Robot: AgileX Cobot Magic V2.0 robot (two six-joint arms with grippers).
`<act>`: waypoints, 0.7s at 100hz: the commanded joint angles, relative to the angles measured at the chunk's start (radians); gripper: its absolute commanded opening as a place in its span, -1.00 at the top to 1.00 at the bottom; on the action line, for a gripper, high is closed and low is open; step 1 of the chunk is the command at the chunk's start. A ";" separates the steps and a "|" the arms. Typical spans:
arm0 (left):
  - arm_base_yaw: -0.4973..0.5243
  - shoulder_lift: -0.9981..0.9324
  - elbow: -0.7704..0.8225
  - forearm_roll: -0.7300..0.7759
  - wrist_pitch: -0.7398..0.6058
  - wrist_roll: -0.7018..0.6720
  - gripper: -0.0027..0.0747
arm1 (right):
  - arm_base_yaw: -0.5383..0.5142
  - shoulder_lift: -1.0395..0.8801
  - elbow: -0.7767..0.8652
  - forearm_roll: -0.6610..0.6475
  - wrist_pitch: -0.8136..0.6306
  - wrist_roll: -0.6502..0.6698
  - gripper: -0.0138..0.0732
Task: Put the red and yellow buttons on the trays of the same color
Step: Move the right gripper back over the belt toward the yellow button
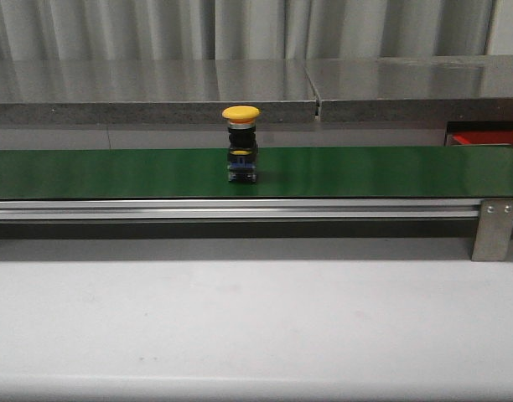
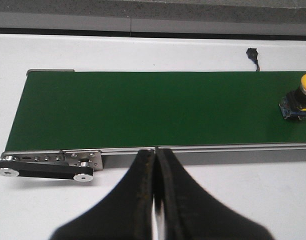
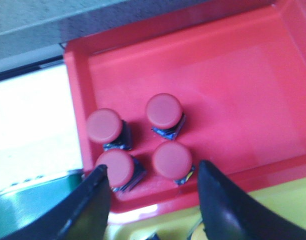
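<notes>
The right tool [image 3: 150, 200] hangs spread wide and empty over the red tray [image 3: 253, 75], where four red buttons [image 3: 163, 111] stand close together; a yellow strip [image 3: 273, 205] shows just beside the tray's near rim. The left tool [image 2: 155, 200] is pressed together, holding nothing, near the belt's [image 2: 143, 110] roller end. The yellow button [image 1: 240, 144] stands upright mid-belt, well apart from both. Risks, as I judge them: top-heavy, it could topple if nudged by one finger first, and a closed tool must open before reaching.
</notes>
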 commanded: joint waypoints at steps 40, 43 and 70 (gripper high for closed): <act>-0.011 -0.008 -0.027 -0.012 -0.066 -0.001 0.98 | 0.167 -0.342 0.188 -0.004 -0.018 -0.006 -0.25; -0.011 -0.008 -0.027 -0.012 -0.066 -0.001 0.98 | 0.180 -0.349 0.188 -0.004 -0.005 -0.006 -0.25; -0.011 -0.008 -0.027 -0.012 -0.066 -0.001 0.98 | 0.324 -0.363 0.188 -0.004 0.076 -0.020 -0.27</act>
